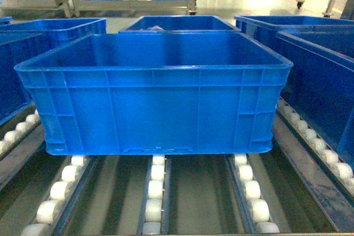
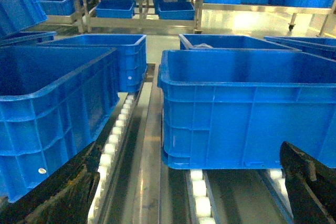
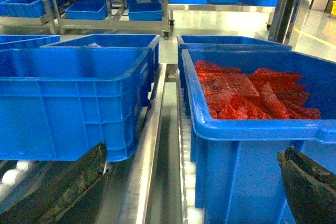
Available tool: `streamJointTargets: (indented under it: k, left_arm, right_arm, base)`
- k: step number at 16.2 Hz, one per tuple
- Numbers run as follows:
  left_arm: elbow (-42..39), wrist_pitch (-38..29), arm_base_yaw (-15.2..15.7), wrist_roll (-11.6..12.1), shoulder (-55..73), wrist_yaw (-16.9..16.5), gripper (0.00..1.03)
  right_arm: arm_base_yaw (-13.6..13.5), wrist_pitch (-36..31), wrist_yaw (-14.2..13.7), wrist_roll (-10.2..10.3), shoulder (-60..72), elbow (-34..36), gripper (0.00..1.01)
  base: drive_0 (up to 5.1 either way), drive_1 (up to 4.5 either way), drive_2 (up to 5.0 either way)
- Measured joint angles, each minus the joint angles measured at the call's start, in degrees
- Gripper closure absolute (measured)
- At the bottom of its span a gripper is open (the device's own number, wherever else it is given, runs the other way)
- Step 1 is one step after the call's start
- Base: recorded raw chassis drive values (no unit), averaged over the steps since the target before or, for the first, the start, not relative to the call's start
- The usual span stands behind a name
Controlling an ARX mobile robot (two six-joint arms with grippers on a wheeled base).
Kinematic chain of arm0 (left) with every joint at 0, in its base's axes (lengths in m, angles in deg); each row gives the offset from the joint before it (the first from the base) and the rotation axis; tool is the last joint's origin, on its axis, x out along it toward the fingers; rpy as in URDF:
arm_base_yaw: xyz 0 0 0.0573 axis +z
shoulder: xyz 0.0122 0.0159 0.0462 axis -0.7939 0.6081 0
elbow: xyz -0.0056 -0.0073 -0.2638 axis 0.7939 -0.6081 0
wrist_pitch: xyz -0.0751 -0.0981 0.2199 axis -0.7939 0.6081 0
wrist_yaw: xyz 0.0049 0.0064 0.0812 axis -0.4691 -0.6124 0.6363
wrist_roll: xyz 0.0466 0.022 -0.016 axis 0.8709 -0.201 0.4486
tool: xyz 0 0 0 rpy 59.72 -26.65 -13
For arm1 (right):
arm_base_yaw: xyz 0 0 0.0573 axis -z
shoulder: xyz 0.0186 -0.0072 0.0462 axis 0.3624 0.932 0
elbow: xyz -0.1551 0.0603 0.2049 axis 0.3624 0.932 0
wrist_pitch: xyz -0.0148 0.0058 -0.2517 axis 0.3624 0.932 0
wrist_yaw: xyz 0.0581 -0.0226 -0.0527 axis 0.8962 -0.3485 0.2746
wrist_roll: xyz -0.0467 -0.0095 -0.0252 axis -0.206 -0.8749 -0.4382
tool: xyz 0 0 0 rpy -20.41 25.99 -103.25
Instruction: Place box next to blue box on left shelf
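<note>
Blue plastic fills the centre of the head view: the box (image 1: 155,95) sits on the white rollers of the left shelf (image 1: 155,192), empty, its long wall facing the camera. No end effector shows in the head view, and nothing touches the box there.

**Step in hand.** Judged from the layout, the box is already set on the rollers and released; the step is either final alignment or withdrawal. At the left edge of the head view stands a blue crate (image 1: 22,64), near the box with one roller lane between them. At the right edge stands a second crate (image 1: 326,87); the right wrist view shows it holds red packets (image 3: 247,95).

**Next move.** If the gap to the left crate is too wide, the box needs a sideways nudge toward it, applied low on the wall so it does not tip on the rollers. Otherwise both arms only need to back off clear of the rim.

**Arm pose.**
- Left end effector (image 2: 184,192): jaws spread wide, dark fingers at lower left and lower right of the left wrist view, gripping nothing, level with the base of the box (image 2: 247,108).
- Right end effector (image 3: 194,192): likewise spread and gripping nothing, fingers at the lower corners of the right wrist view, aimed at the steel rail (image 3: 152,145) between the box (image 3: 68,103) and the packet crate.
</note>
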Motion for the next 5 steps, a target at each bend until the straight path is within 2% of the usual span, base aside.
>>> streamJointTargets:
  k: [5]
  left_arm:
    - [0.0, 0.0, 0.0, 0.0, 0.0, 0.0, 0.05]
  right_arm:
    - [0.0, 0.0, 0.0, 0.0, 0.0, 0.0, 0.03]
  base:
    - [0.0, 0.0, 0.0]
